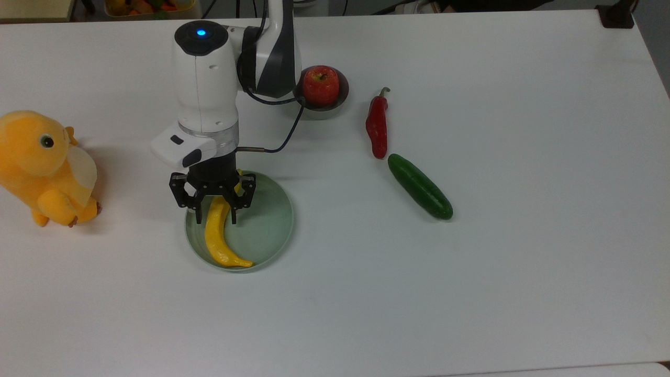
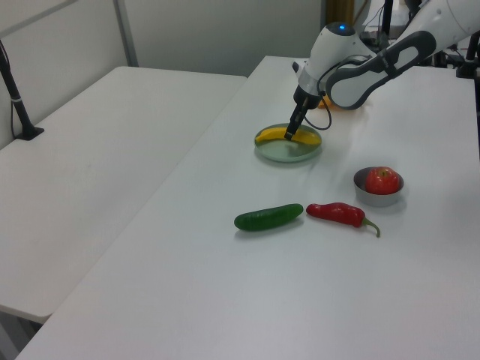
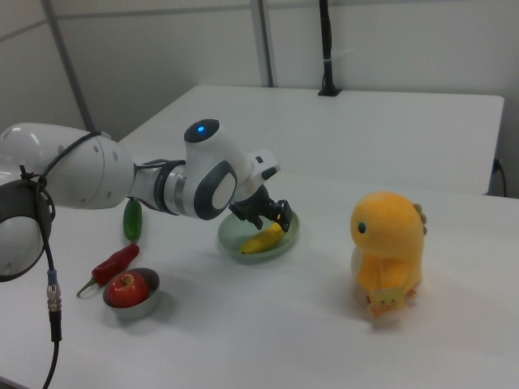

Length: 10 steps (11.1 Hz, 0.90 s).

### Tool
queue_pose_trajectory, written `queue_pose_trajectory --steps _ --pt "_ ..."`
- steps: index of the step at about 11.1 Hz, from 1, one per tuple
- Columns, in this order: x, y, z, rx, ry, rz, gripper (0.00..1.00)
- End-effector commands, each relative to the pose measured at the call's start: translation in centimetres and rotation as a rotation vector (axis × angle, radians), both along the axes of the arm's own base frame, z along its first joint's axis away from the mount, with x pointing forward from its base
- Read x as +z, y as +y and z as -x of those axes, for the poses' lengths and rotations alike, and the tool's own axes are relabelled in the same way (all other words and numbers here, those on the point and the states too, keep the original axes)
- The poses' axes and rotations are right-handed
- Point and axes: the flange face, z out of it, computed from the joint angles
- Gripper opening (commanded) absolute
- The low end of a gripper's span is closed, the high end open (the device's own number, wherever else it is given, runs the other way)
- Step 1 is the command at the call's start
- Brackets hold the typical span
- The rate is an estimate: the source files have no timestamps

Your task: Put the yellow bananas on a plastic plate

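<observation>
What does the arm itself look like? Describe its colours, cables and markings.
The arm has glossy white shells with dark grey-black joint sections, and a blue light glows on top of the wrist housing. A thin black cable loops out beside a silver wrist ring. A white block carries small dark markings. The gripper is black, with open linkage-style fingers.
</observation>
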Motion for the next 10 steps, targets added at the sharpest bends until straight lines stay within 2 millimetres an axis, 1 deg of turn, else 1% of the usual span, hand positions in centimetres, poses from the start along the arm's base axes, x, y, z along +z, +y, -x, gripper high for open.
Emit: queue_pose_trajectory --steps 1,3,4,5,7,8,9,10 --pt "2.9 0.4 0.0 0.005 -0.05 -0.002 1.0" --pt "6.4 0.4 0.4 -0.018 -0.082 -0.01 1.0" --pt "8.6 0.4 1.0 -0.048 -0.056 -0.02 1.0" --pt "11.8 0.3 2.0 -0.061 -0.032 -0.02 1.0" --pt "18.0 0.3 4.9 -0.088 0.034 -0.038 1.0" --pt "21.3 -0.2 6.7 -0.111 0.046 -0.06 1.0" --pt "24.1 -0.3 8.8 -0.128 0.083 -0.092 1.0" --pt "26.3 -0.3 10.8 -0.142 0.128 -0.141 1.0"
